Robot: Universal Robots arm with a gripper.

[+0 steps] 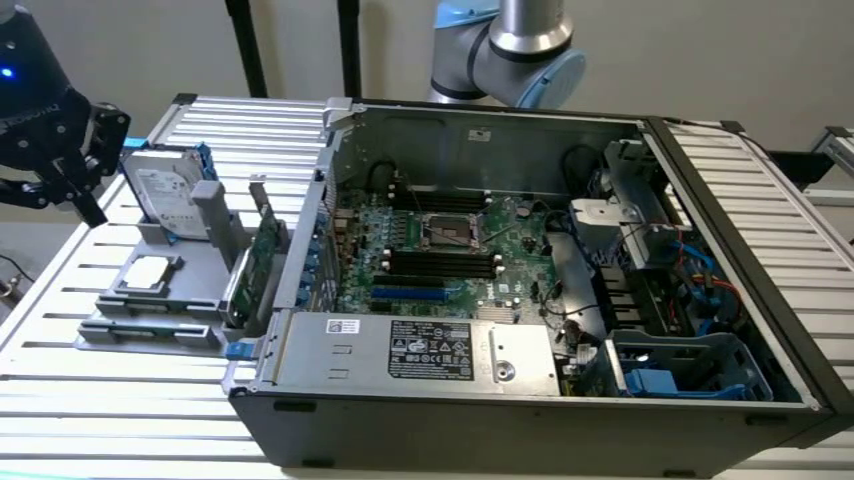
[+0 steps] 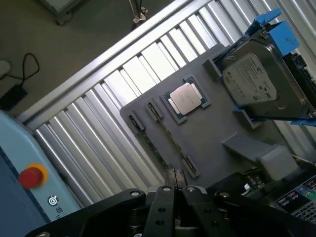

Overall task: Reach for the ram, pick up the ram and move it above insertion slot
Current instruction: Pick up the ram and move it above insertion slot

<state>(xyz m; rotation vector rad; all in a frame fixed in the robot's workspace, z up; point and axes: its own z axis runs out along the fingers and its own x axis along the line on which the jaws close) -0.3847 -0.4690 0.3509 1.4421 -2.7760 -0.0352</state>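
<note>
The ram (image 2: 154, 146) is a thin green stick standing on edge between two clips of the grey holder (image 2: 207, 133); in the exterior view the ram (image 1: 142, 328) lies along the holder's front. My black gripper (image 1: 88, 208) hangs high over the table at the exterior view's left, above and apart from the holder. In the wrist view my gripper (image 2: 175, 181) is shut with nothing in it, its tips close to one end of the ram. The dark memory slots (image 1: 430, 264) sit on the motherboard inside the open computer case (image 1: 534, 390).
On the holder also stand a silver hard drive (image 1: 167, 188) with blue rails, a square processor chip (image 2: 185, 98) and a broader green card (image 1: 262, 262). The case wall rises right beside the holder. A pale blue box with a red button (image 2: 32, 175) lies off the table's edge.
</note>
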